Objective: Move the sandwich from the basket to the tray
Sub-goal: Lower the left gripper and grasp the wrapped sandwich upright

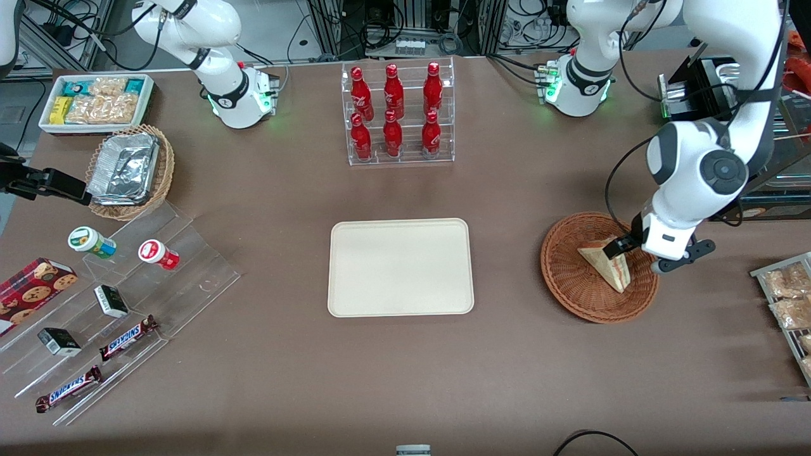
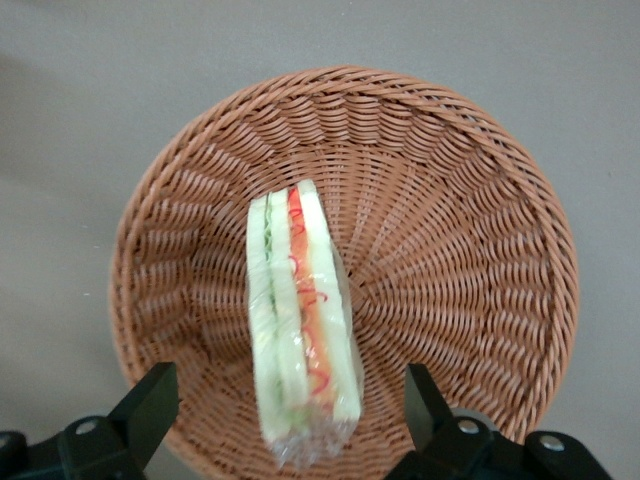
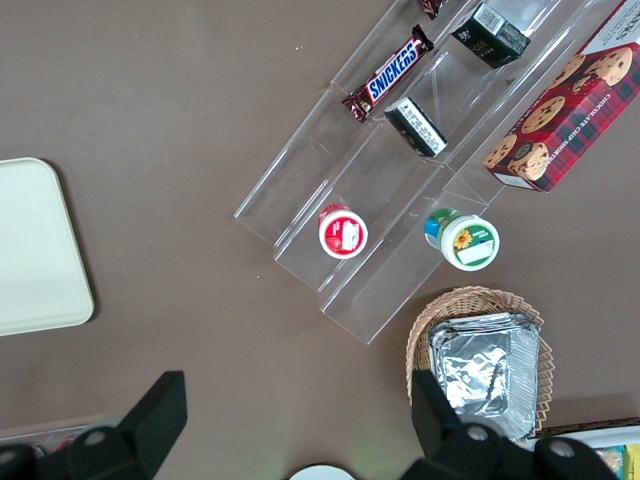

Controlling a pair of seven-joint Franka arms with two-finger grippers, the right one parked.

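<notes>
- Snickers bars (image 1: 127, 337) lie nearest the front camera, at the lower left of the front frame on clear acrylic steps (image 1: 190, 253); the brand name reads plainly on both wrappers. A red-plaid box of chocolate-chip cookies (image 1: 31, 286) sits at the left edge, its print too small to read.
- Tray (image 1: 400, 266) sits mid-frame on the brown tabletop (image 1: 405, 380), cream, flat and bare (nothing has been set on it so far).
- Basket (image 1: 570, 278) stands at the right of the front frame, toward the working arm's end, well apart from the tray. The sandwich (image 2: 300, 330) rests in it on edge, filling layers upward, in a clear wrap.
- Hand (image 1: 624, 248) hangs low over the basket with its two fingers (image 2: 150, 405) spread apart, one on each side of the wedge, neither touching it in the wrist view.
- Step in hand, as I judge it: the approach to the grasp, with nothing lifted yet. The next move calls for a short descent and a gentle close across the bread faces, since soft bread would squash under a hard pinch; then a lift clear of the rim and a carry sideways to the tray.
- Red bottles (image 1: 394, 111) stand in a clear rack at the top centre, farthest from the camera; their white script is not legible to me.
</notes>
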